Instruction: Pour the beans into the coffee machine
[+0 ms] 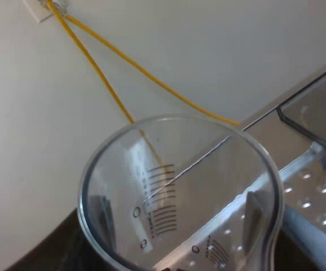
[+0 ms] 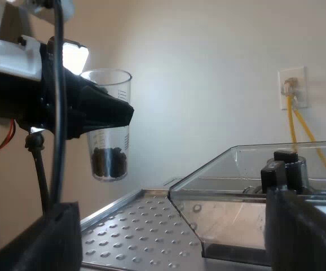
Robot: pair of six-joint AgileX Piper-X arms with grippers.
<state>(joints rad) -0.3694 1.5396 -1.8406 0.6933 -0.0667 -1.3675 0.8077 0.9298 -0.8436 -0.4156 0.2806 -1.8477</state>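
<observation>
My left gripper (image 1: 180,220) is shut on a clear measuring glass (image 1: 180,169), whose round rim and printed scale face the left wrist camera; the dark fingers (image 1: 104,217) show through its walls on either side. In the right wrist view the same glass (image 2: 108,130) hangs upright in the air, dark coffee beans (image 2: 109,161) at its bottom, with the left gripper (image 2: 106,113) clamped across its middle. It is above the espresso machine's perforated metal top (image 2: 140,226), beside the clear bean hopper (image 2: 253,186). My right gripper (image 2: 174,237) is open, its fingers (image 2: 304,226) wide apart, low over the machine top.
A pale wall stands close behind the machine. A wall outlet (image 2: 293,87) with yellow cables (image 1: 112,93) is above the hopper's far side. The hopper's edge (image 1: 315,107) and the dimpled top (image 1: 315,197) lie just beyond the glass.
</observation>
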